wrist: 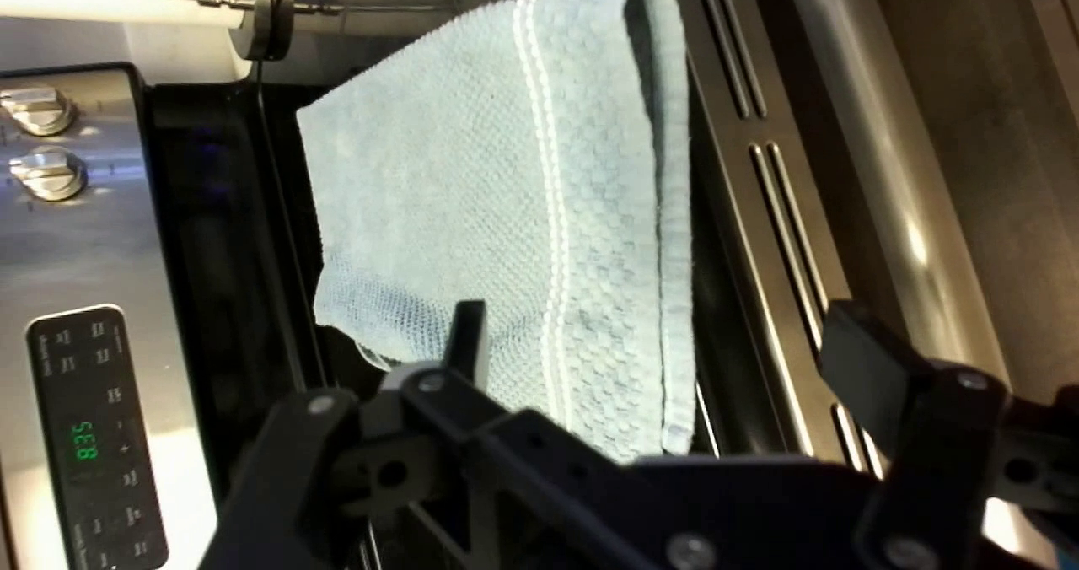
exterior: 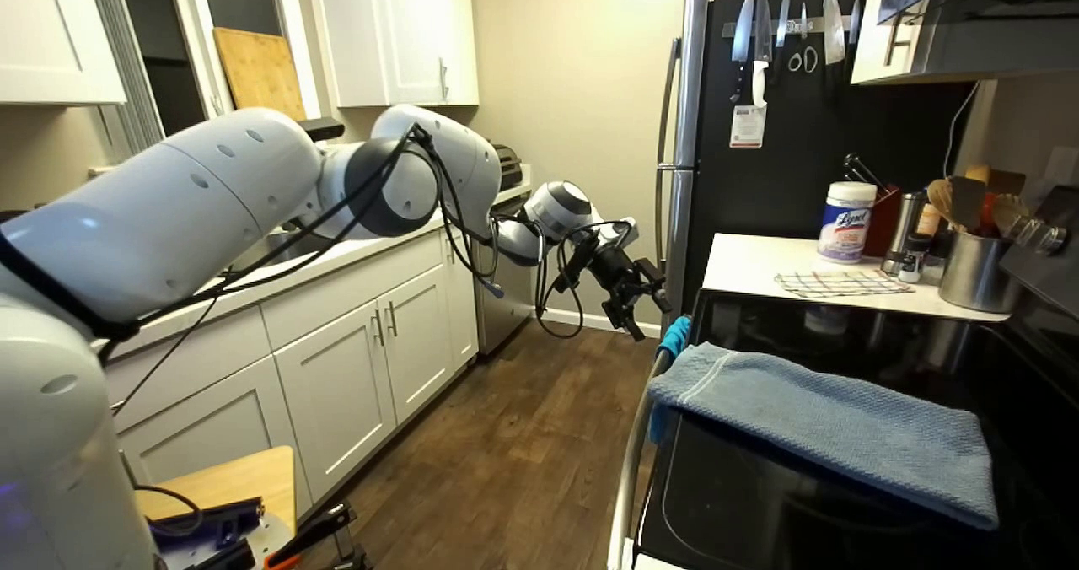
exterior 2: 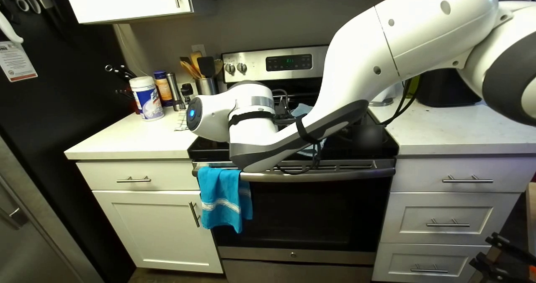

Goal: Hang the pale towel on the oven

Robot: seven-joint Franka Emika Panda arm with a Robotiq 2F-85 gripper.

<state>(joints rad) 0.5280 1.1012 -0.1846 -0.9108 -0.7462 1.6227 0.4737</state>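
Light-blue rectangular cloth towel (wrist: 514,199) folded on black glass-topped oven (exterior: 759,502), below and apart from black two-fingered claw (wrist: 666,344). Jaws spread, nothing held. Likely pre-grasp; next: bring claw down, pinch folded edge, drape over silver bar handle (wrist: 893,182).

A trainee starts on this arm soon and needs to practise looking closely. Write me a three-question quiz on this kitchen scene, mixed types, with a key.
1. Multiple choice: where does the pale towel lie?
a) on the floor
b) on the black top of the oven
c) on the white counter
2. True or false: in the wrist view, the gripper is open.
3. Short answer: what hangs over the oven door handle?

Key
1: b.
2: True.
3: A bright blue towel with a pale stripe.
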